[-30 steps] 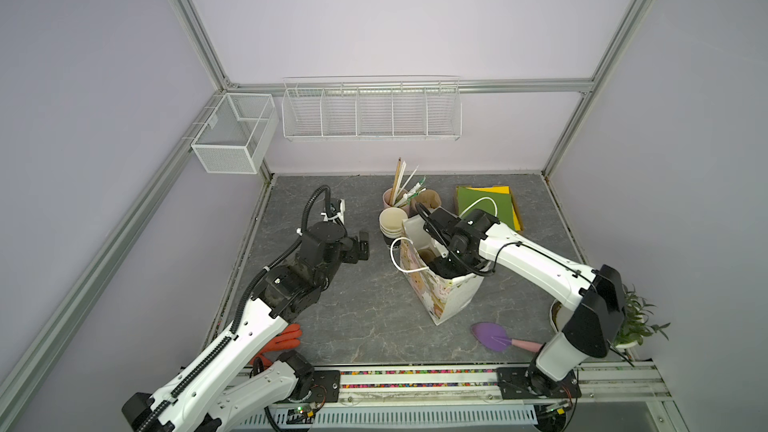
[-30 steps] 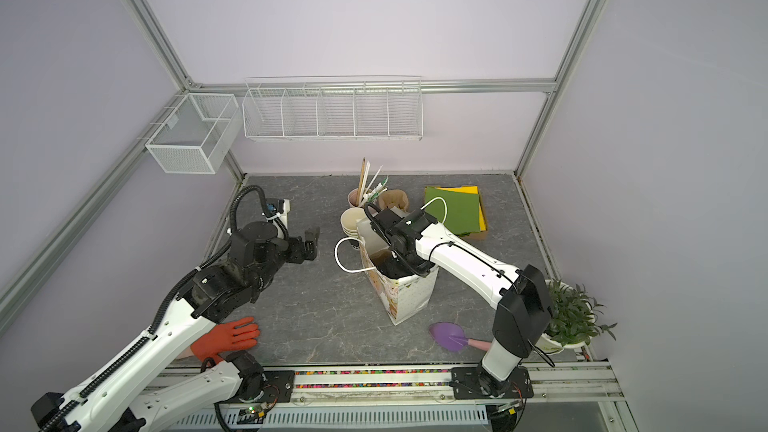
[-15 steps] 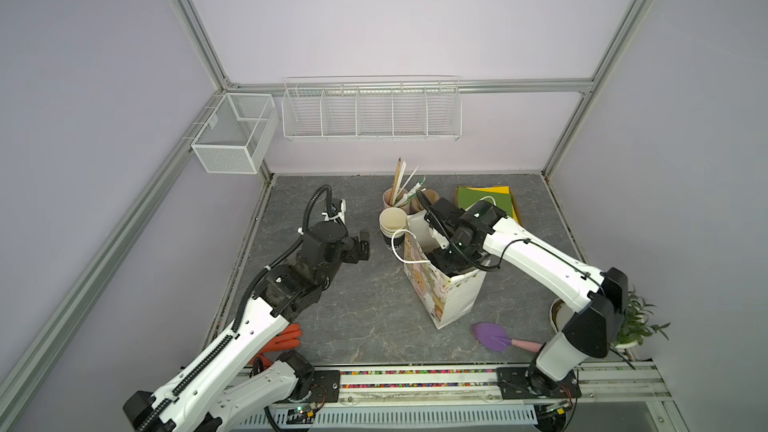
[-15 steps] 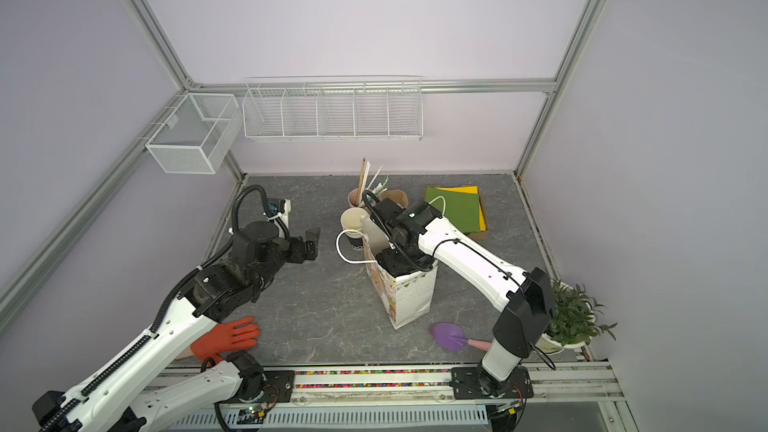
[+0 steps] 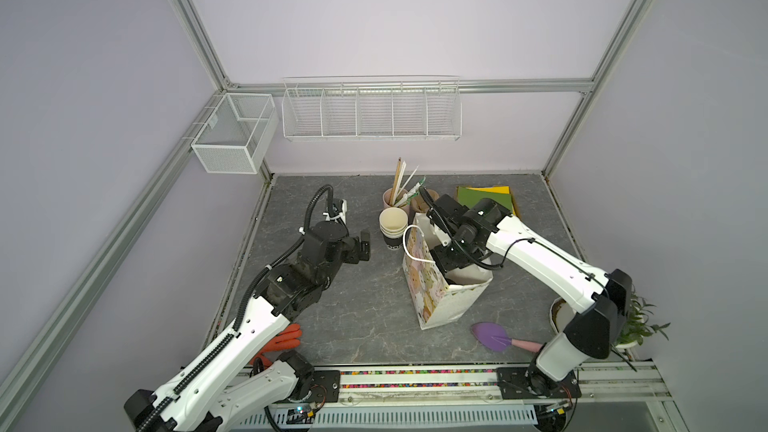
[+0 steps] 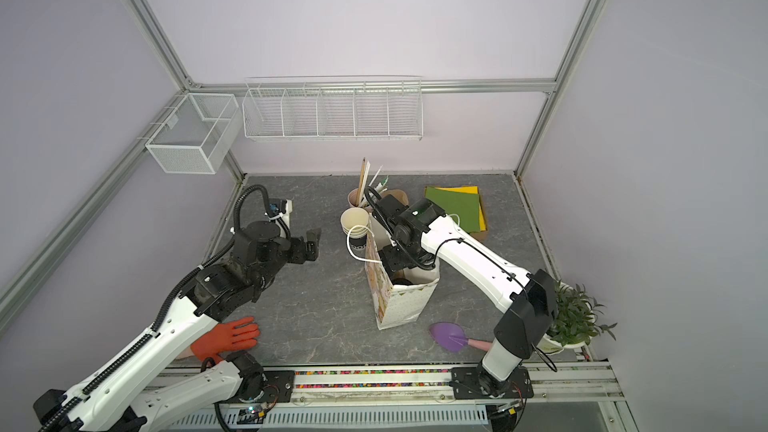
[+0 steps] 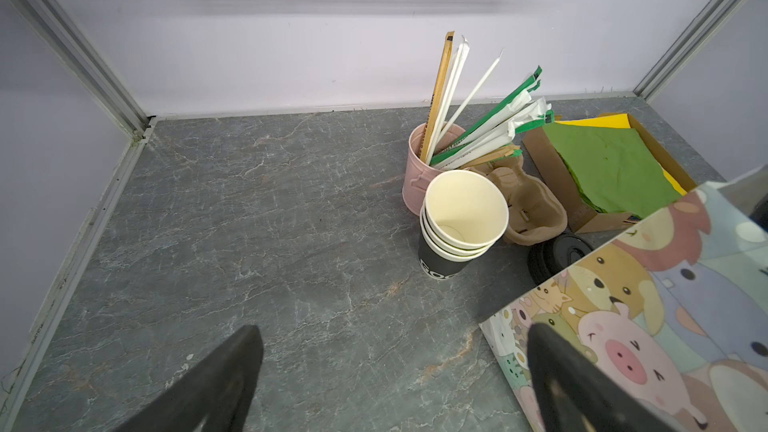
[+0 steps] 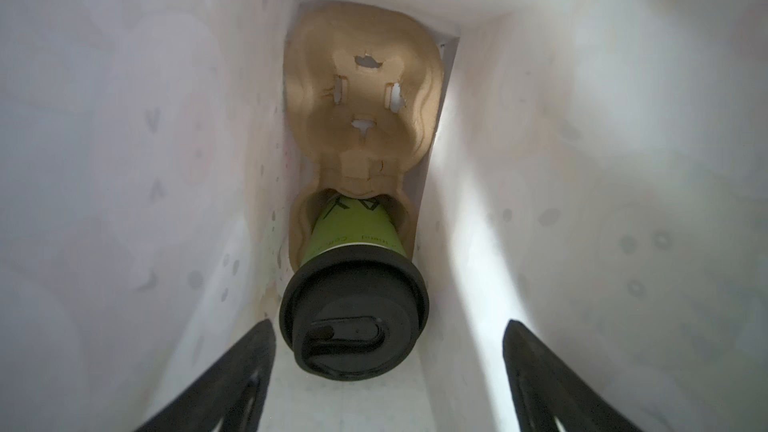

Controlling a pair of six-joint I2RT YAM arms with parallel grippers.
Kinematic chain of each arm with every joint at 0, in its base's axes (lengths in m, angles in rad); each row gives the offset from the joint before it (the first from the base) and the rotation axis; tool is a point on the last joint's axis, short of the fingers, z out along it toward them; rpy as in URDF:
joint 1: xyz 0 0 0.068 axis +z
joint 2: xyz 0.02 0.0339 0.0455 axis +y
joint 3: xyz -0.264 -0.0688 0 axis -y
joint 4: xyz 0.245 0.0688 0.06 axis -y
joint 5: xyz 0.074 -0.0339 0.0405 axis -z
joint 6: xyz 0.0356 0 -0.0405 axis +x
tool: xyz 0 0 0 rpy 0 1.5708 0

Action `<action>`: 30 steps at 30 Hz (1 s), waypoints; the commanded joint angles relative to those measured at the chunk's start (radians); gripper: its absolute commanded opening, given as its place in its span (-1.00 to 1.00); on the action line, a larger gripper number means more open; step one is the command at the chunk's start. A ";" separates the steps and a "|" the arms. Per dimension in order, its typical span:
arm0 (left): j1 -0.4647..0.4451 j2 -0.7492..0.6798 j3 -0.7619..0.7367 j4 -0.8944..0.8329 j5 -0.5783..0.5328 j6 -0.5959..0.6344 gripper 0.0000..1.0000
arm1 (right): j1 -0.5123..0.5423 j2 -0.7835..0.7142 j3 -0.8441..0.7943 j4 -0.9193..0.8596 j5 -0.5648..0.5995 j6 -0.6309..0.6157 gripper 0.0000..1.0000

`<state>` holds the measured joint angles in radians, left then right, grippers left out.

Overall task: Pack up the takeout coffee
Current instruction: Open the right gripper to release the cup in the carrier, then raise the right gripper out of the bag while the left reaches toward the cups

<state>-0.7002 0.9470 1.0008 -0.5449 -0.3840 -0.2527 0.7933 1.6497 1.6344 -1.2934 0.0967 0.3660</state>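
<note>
Both top views give us the right gripper [image 5: 446,261] dipped in the cartoon gift bag [image 5: 432,297]. Our right wrist view adds the takeout coffee [image 8: 353,284], lower centre, seated in a pulp cup carrier [image 8: 361,89] between spread, released fingers [image 8: 232,376]. Left of centre, the left gripper [image 5: 361,245] hangs wide apart.

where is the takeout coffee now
In the right wrist view the takeout coffee sits in a brown cup carrier inside the cartoon bag, which stands right of centre beside the stacked cups.

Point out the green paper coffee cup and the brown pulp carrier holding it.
green paper coffee cup [image 8: 353,228], right wrist view, on its side wall.
brown pulp carrier [image 8: 365,93], right wrist view, on the empty pocket.
</note>
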 commanded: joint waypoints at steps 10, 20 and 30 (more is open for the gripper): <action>0.005 0.004 -0.005 -0.007 0.002 0.013 0.98 | -0.006 -0.015 0.099 -0.055 0.061 -0.014 0.77; 0.005 0.009 -0.007 -0.006 0.000 0.013 0.98 | -0.003 -0.062 0.184 -0.028 0.019 -0.042 0.76; 0.005 0.002 -0.004 -0.006 -0.007 0.002 0.98 | 0.000 -0.159 0.198 0.033 0.006 -0.062 0.76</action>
<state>-0.7002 0.9554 1.0008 -0.5453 -0.3851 -0.2527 0.7937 1.5681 1.8278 -1.3052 0.1135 0.3313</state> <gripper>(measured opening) 0.991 0.880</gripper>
